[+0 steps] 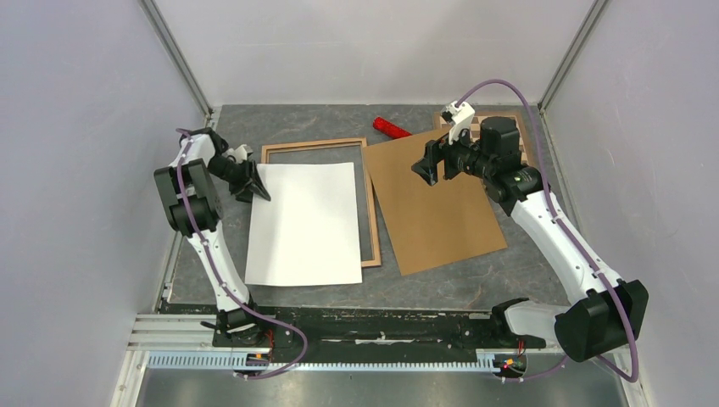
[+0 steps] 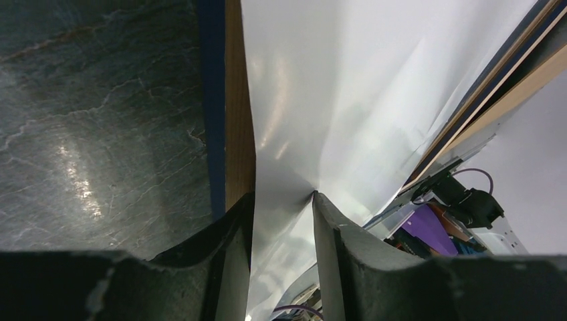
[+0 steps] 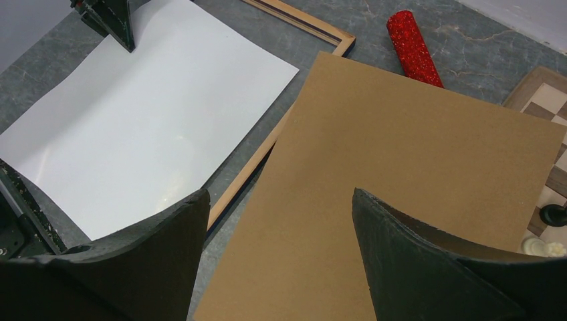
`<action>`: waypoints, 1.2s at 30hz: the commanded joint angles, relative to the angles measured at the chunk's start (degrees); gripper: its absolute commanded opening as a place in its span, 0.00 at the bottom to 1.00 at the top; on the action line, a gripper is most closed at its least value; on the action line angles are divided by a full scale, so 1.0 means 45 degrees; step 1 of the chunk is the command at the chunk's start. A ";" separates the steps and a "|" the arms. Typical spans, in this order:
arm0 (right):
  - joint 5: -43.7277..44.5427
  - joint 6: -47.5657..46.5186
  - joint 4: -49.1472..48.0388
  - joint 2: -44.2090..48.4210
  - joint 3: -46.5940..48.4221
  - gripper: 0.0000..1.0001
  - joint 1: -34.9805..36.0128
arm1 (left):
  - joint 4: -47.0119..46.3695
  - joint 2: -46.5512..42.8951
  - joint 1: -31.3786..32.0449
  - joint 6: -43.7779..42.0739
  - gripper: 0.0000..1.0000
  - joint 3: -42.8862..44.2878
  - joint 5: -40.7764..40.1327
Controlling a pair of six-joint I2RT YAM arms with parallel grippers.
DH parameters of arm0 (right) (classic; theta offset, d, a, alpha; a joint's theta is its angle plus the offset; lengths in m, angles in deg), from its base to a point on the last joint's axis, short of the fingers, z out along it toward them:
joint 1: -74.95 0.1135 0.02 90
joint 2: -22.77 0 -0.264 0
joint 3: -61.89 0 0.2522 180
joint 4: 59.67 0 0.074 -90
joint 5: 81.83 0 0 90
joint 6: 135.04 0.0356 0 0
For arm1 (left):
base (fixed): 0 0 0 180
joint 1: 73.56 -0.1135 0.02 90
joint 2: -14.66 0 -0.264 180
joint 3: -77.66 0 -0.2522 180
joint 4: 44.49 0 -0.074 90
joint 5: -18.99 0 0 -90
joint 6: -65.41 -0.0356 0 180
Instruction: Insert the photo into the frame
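Glossy white-backed photo (image 1: 305, 225) askew over rectangular wooden frame (image 1: 371, 222), left tool (image 1: 257, 188) straddling its edge, grip unclear, right tool (image 1: 426, 165) released above flat fibreboard panel (image 1: 441, 216)

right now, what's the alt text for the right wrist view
The open right hand hovers over a brown board. Beside it, the photo lies white side up over the frame, with the left hand at its far corner. A red roller and chessboard lie beyond.

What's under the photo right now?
The frame lies under the photo, which is white side up. The frame's far and right rails show, plus part of the left one. Its near rail and opening are mostly covered, and only bare table top can be seen inside.
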 commanded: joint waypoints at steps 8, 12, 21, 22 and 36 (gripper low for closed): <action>-0.0008 0.0048 -0.0448 0.0351 -0.0065 0.80 -0.0027 | -0.0176 0.0304 -0.0286 0.0513 0.48 -0.0285 0.0860; -0.0012 0.0058 -0.0443 0.0348 -0.0063 0.80 -0.0016 | -0.0257 0.0322 -0.0330 0.0638 0.48 -0.0470 0.1043; -0.0009 0.0058 -0.0437 0.0368 -0.0071 0.80 -0.0016 | -0.0737 0.0038 -0.0437 0.1191 0.40 -0.0911 0.1080; -0.0013 0.0048 -0.0436 0.0364 -0.0067 0.80 -0.0016 | -0.0829 -0.0012 -0.0459 0.1271 0.38 -0.0985 0.1106; -0.0047 0.0078 -0.0442 0.0277 0.0014 0.80 -0.0021 | -0.1961 -0.0546 -0.0462 0.2910 0.19 -0.0891 0.1726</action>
